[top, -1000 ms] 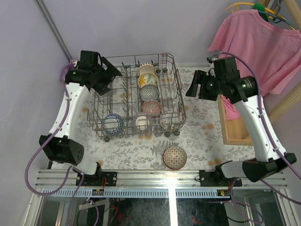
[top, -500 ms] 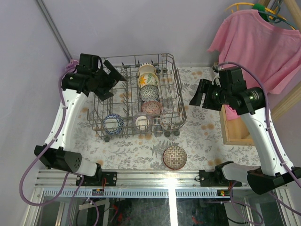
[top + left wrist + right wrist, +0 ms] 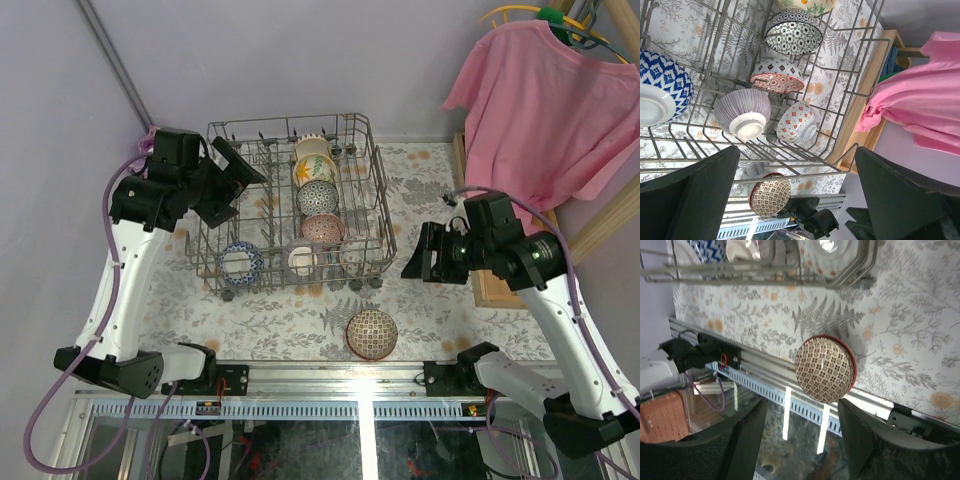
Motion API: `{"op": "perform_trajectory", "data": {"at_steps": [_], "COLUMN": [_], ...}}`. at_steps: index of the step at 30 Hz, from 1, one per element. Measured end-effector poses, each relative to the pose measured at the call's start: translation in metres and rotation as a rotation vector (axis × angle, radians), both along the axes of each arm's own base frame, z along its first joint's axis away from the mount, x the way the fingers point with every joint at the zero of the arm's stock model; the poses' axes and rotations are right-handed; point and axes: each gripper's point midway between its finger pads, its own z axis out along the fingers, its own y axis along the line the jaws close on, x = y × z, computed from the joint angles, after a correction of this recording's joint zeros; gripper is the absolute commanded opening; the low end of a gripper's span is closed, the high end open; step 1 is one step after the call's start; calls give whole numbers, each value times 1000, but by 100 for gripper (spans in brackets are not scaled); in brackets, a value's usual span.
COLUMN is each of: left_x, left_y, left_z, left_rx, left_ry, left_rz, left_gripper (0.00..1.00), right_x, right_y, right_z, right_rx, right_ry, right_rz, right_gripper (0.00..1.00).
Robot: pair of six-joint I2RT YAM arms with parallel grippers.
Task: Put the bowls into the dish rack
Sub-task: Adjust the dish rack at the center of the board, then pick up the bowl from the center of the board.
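The grey wire dish rack [image 3: 383, 200] stands at the back left of the table. Several bowls sit in it: a floral one [image 3: 315, 166], a dark patterned one [image 3: 317, 196], a red-pink one [image 3: 322, 228], a blue one [image 3: 240, 262] and a striped grey one [image 3: 301, 260]. One brown-patterned bowl [image 3: 371, 333] lies right way up on the cloth near the front edge, also seen in the right wrist view [image 3: 825, 369]. My left gripper [image 3: 225, 180] hangs open and empty over the rack's left side. Open and empty too, my right gripper [image 3: 425, 252] hovers right of the rack, above and behind the loose bowl.
A pink shirt [image 3: 540, 90] hangs at the back right over a wooden box [image 3: 490, 285]. An aluminium rail [image 3: 300, 378] runs along the table's near edge, just in front of the loose bowl. A purple wall closes the left side.
My right gripper has come forward from the back right toward the loose bowl. The left arm has come slightly forward and up, its gripper still over the rack's left side.
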Motion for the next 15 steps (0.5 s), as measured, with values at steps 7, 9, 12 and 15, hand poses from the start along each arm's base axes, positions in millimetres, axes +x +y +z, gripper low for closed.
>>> {"op": "perform_trajectory", "data": {"at_steps": [7, 9, 12, 15], "left_x": [0, 0, 1, 0], "left_y": [3, 3, 4, 4], "left_z": [-1, -2, -2, -2], "left_rx": [9, 9, 9, 8], "left_ry": [5, 5, 6, 8], "left_rz": [15, 17, 23, 27], "left_gripper": [100, 100, 100, 100], "right_x": [-41, -50, -58, -59], "right_y": [7, 7, 9, 12], "right_z": [-19, -22, -26, -31], "right_rx": [28, 38, 45, 30], "right_ry": [40, 50, 63, 75], "right_rz": [92, 116, 149, 187], "right_gripper": [64, 64, 64, 64]}}
